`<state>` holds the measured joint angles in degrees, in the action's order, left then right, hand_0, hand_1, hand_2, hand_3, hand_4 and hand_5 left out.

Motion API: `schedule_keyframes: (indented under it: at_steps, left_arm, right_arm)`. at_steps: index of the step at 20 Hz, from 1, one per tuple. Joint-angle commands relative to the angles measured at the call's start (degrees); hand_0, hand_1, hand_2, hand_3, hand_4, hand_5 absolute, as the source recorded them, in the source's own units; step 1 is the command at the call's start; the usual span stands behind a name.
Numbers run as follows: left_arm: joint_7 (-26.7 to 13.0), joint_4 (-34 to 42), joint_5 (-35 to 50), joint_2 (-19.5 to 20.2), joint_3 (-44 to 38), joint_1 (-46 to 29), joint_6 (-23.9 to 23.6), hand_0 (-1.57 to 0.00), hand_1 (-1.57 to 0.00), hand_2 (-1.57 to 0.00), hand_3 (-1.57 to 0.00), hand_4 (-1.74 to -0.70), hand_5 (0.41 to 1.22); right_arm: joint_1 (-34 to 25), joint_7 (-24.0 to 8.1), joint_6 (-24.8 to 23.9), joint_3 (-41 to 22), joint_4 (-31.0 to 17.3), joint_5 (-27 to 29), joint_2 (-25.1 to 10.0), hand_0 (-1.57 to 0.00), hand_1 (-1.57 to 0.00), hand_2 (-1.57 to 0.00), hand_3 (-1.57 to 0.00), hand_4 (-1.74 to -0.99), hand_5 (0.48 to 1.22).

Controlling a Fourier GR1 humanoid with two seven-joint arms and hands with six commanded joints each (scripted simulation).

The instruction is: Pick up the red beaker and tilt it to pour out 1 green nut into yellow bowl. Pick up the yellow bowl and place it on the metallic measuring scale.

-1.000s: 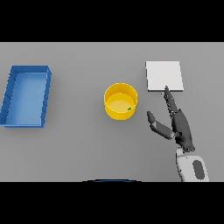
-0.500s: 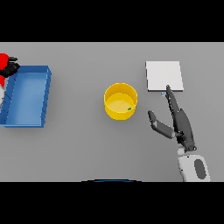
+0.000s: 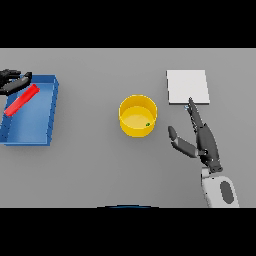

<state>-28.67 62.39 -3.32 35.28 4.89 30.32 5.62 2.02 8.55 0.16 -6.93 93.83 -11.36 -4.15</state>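
Head view has the yellow bowl (image 3: 137, 116) sitting mid-table with one tiny green nut (image 3: 148, 124) inside near its right wall. Off to its right, the right hand (image 3: 202, 140) is flat-ish over the table, fingers straight and pointing up toward the metallic measuring scale (image 3: 187, 86), fingertips right at the scale's lower edge, thumb sticking out toward the bowl, holding nothing. Bowl and scale are apart, not touching. Over on the far left, the red beaker (image 3: 21, 100) is lying tilted over the blue tray (image 3: 50, 114), and the left hand (image 3: 14, 81) is at its upper end; honestly can't tell if it's gripping it or not.
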Motion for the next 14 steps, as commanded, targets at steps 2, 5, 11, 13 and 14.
schedule_keyframes:
  at_steps: [2, 5, 11, 13, 14]
  left_arm:
    - [-1.58, -0.75, -1.86, 0.64, 1.3, 0.43, 0.47, -0.25, -0.22, -0.21, -0.22, -0.83, 0.627]
    - [-0.37, -2.34, -3.99, 0.44, 2.2, 1.48, -0.75, -0.13, -0.11, -0.11, -0.11, -0.79, 0.627]
    - [4.5, 0.84, -2.19, -1.14, 0.78, 0.08, -3.67, -0.03, -0.03, -0.03, -0.03, -0.79, 0.652]
    - [4.67, 1.44, -1.19, -1.62, 0.26, -0.14, -3.75, -0.02, -0.02, -0.02, -0.02, -0.8, 0.661]
    - [4.25, 1.67, -1.36, -2.12, 0.56, -0.06, -4.07, -0.02, -0.01, -0.01, -0.01, -0.8, 0.666]
  right_arm:
    - [-0.39, 0.27, -0.28, 0.45, -0.68, -0.57, -0.86, 0.0, 0.0, 0.0, 0.0, -1.156, 0.665]
    - [-0.18, 1.18, 0.37, 0.95, -0.05, -0.15, -2.1, 0.0, 0.0, 0.0, 0.0, -1.157, 0.665]
    - [-2.86, -1.28, 3.25, -2.36, 0.86, -5.09, -5.97, 0.0, 0.0, 0.0, 0.0, -1.08, 0.662]
    - [-6.65, -3.78, 5.42, -4.32, -1.04, -9.39, -9.65, 0.0, 0.0, 0.0, 0.0, -1.103, 0.662]
    - [-8.33, -4.17, 6.01, -5.95, -1.21, -12.54, -11.44, 0.0, 0.0, 0.0, 0.0, -1.122, 0.649]
